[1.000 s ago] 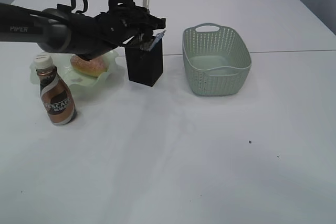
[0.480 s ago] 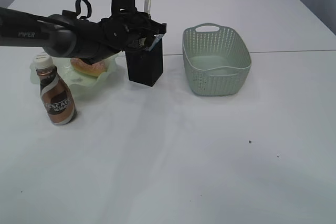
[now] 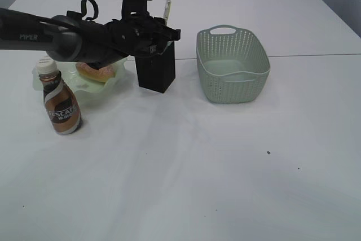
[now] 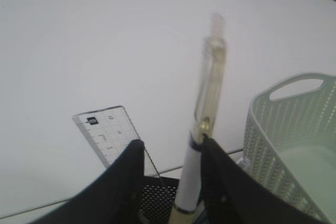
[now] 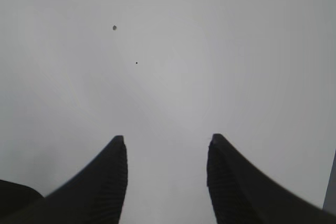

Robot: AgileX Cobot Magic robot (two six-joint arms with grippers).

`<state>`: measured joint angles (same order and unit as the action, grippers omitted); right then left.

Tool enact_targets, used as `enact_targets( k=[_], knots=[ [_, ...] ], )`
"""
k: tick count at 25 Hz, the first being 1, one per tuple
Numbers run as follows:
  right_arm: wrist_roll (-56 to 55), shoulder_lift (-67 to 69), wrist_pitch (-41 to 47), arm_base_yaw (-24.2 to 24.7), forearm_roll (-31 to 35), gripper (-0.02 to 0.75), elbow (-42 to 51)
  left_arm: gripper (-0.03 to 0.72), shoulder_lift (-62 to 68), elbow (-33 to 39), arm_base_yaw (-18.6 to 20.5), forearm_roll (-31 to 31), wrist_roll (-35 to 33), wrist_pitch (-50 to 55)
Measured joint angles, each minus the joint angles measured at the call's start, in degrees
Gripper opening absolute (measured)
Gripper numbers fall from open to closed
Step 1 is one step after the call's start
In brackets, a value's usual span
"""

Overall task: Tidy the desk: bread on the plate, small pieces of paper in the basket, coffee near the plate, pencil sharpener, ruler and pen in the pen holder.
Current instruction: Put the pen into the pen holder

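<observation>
My left gripper [image 3: 162,35] hovers right over the black mesh pen holder [image 3: 155,71]. Its jaws stand open. A clear pen [image 4: 210,77] stands in the pen holder [image 4: 168,200] and leans on the right finger, with a gap to the left finger. The clear ruler [image 4: 107,132] also sticks up out of the holder. The bread [image 3: 96,70] lies on the green plate [image 3: 84,88], and the coffee [image 3: 61,105] stands just in front of the plate. The right gripper [image 5: 167,140] is open over bare desk. The pencil sharpener and paper pieces are hidden or out of view.
The pale green basket [image 3: 232,66] stands just right of the pen holder, its rim close to my left gripper's right finger [image 4: 231,182]. A thin seam [image 3: 316,56] runs across the desk behind the basket. Small dark specks [image 5: 114,27] lie on the white surface.
The left jaws have opened and let go of the pen. The pen has sunk lower into the holder and shifted slightly right. The right gripper has not moved.
</observation>
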<state>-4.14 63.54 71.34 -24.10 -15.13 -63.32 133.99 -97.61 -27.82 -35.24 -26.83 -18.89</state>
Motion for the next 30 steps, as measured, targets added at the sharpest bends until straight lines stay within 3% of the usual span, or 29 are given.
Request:
enact_targets(
  k=[3,6,19,30],
  knots=[
    [0.00,0.00,0.00,0.00,0.00,0.365,0.00,0.336,0.00,0.00,0.00,0.00,0.00,0.86],
    [0.00,0.00,0.00,0.00,0.00,0.365,0.00,0.372,0.00,0.00,0.00,0.00,0.00,1.10],
    [0.00,0.00,0.00,0.00,0.00,0.365,0.00,0.379,-5.65,0.00,1.67,2.15,-0.86,10.29],
    [-0.44,0.00,0.00,0.00,0.00,0.365,0.00,0.378,-14.59,0.00,1.94,12.64,-1.45,36.23]
  ],
)
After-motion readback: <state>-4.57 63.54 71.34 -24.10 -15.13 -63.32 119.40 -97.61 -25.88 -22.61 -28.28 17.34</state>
